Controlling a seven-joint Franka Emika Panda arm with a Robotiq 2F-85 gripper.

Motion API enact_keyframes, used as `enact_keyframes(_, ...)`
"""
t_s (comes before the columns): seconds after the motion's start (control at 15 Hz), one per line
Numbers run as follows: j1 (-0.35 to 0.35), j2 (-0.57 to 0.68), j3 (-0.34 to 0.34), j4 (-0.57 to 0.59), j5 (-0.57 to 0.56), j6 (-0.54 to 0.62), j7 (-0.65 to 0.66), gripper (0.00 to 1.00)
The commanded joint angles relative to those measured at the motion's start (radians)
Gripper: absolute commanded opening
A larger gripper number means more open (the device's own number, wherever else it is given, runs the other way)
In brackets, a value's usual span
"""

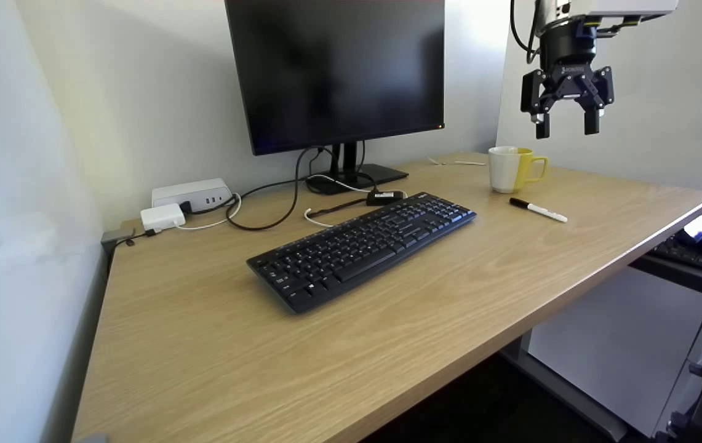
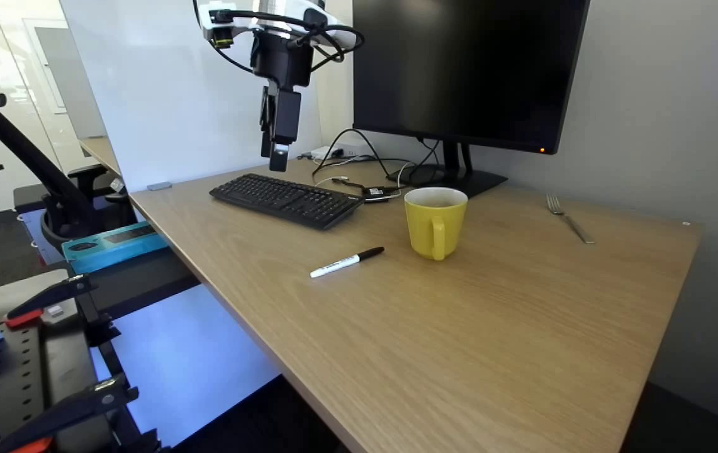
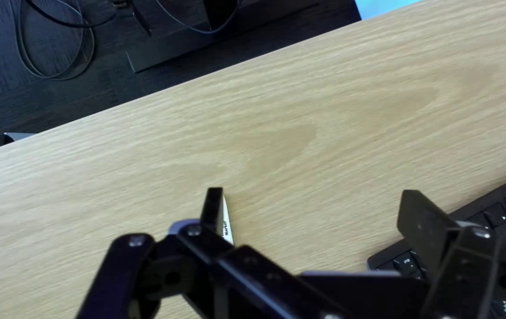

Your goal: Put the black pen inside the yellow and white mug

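The black pen, a marker with a black cap and white barrel, lies flat on the desk in both exterior views (image 1: 538,210) (image 2: 347,262). In the wrist view only part of its white barrel (image 3: 227,226) shows beside the left finger, which hides the rest. The yellow and white mug stands upright near the pen's black end in both exterior views (image 1: 503,170) (image 2: 423,229); it is out of the wrist view. My gripper is open and empty, high above the desk, in both exterior views (image 1: 567,127) (image 2: 278,158) and in the wrist view (image 3: 311,198).
A black keyboard (image 1: 363,249) lies on the desk (image 1: 449,295) beside the pen. A monitor (image 1: 344,74) on a stand, cables and a white hub (image 1: 194,194) are at the back. A fork (image 2: 567,218) lies beyond the mug. The desk's front edge (image 3: 182,88) crosses the wrist view.
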Motion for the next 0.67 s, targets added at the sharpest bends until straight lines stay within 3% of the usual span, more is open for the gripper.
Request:
enact_keyframes(0.0,-0.002,0.0,0.002,0.003,0.0,-0.002,0.0,1.0)
enact_keyframes(0.47,-0.002,0.0,0.002,0.004,0.0,-0.003,0.0,1.0)
enact_keyframes(0.6,-0.003,0.018,0.003,-0.004,0.001,0.048,-0.019,1.0)
